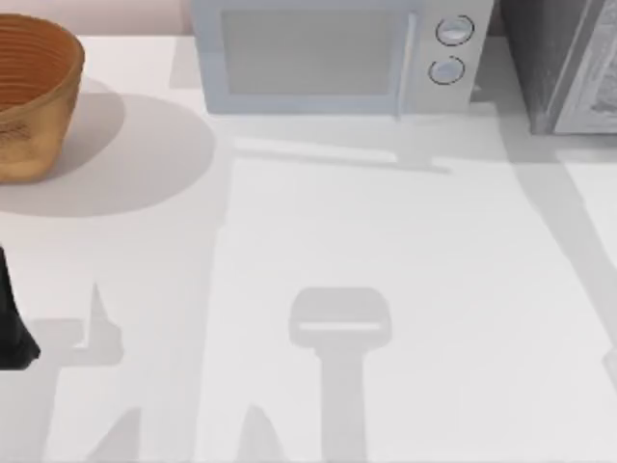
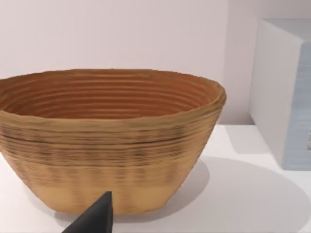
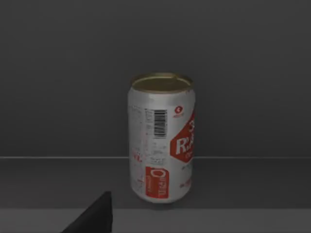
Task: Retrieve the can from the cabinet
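Note:
The can (image 3: 162,138) is white with red labels, a barcode and a gold top. It stands upright on a dark shelf inside the grey cabinet (image 3: 252,73), straight ahead of my right gripper (image 3: 95,216) and apart from it. A dark tip of that gripper shows at the near edge of the right wrist view. In the top view the cabinet (image 1: 559,63) stands at the table's back right corner. My left arm (image 1: 12,323) is parked at the left edge of the table, and its gripper (image 2: 95,217) faces the wicker basket.
A brown wicker basket (image 1: 29,92) (image 2: 112,145) stands at the back left. A pale microwave (image 1: 337,53) with two round knobs sits at the back middle, its side (image 2: 286,92) to the basket's right. The white tabletop (image 1: 386,241) spreads in front.

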`<state>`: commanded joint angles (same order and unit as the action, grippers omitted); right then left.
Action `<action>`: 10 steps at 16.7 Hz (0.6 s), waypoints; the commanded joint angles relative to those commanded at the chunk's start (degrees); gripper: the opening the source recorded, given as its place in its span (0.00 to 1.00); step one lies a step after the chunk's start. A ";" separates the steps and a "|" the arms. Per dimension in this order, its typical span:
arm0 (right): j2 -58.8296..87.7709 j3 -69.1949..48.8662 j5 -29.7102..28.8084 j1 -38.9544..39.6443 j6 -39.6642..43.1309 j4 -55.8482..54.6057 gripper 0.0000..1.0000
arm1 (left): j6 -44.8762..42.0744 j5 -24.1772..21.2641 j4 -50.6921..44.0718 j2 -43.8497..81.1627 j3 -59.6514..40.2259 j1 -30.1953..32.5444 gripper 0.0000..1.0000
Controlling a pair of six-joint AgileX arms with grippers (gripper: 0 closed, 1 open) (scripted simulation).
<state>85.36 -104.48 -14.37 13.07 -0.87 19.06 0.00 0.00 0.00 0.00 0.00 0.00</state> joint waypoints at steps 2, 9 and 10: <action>5.00 -2.08 -1.60 1.40 0.01 -2.61 1.00 | 0.00 0.00 0.00 0.00 0.00 0.00 1.00; 8.56 -3.48 -2.90 2.40 0.02 -4.87 1.00 | 0.00 0.00 0.00 0.00 0.00 0.00 1.00; 8.65 -3.64 -2.88 2.39 0.02 -4.86 1.00 | 0.00 0.00 0.00 0.00 0.00 0.00 1.00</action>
<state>94.01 -108.12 -17.25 15.46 -0.85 14.21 0.00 0.00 0.00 0.00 0.00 0.00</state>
